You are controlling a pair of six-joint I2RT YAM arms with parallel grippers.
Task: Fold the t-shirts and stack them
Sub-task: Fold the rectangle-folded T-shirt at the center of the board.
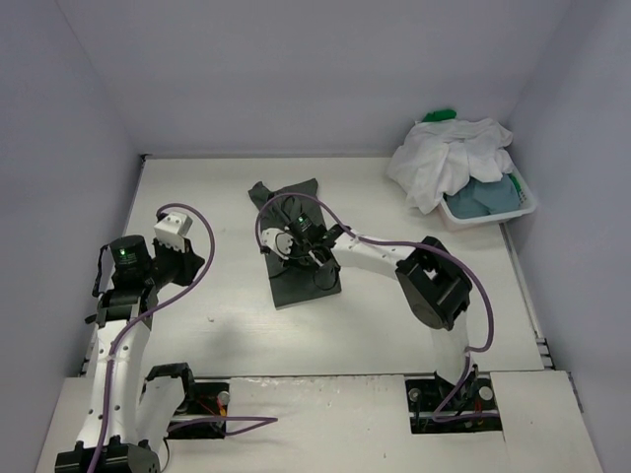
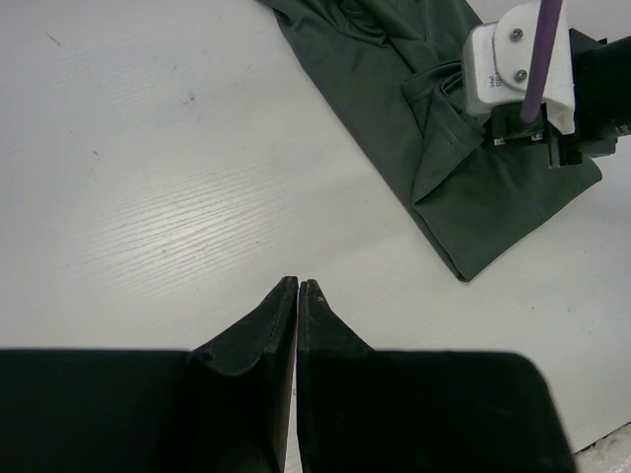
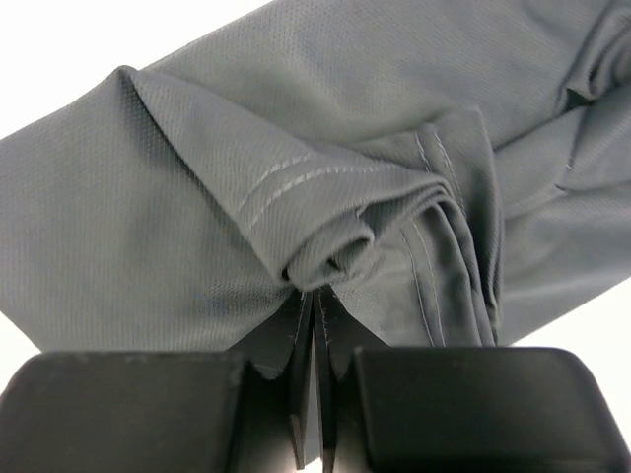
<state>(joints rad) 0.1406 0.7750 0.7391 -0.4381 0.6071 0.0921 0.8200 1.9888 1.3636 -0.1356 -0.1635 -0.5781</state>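
Observation:
A dark grey t-shirt (image 1: 301,284) lies partly folded in a long strip at the middle of the table. My right gripper (image 1: 299,243) sits on top of it. In the right wrist view the gripper (image 3: 315,292) is shut on a rolled fold of the grey cloth (image 3: 197,197), close to a stitched hem. My left gripper (image 1: 187,261) hovers over bare table to the shirt's left. Its fingers (image 2: 298,285) are shut with nothing between them, and the shirt (image 2: 394,89) lies ahead of it to the right. White (image 1: 444,163), green (image 1: 439,115) and blue-grey (image 1: 488,197) t-shirts are heaped in the basket.
The white slotted basket (image 1: 523,209) stands at the back right corner against the wall, with the heaped shirts spilling over its left rim. Pale walls enclose the table on three sides. Purple cables loop off both arms.

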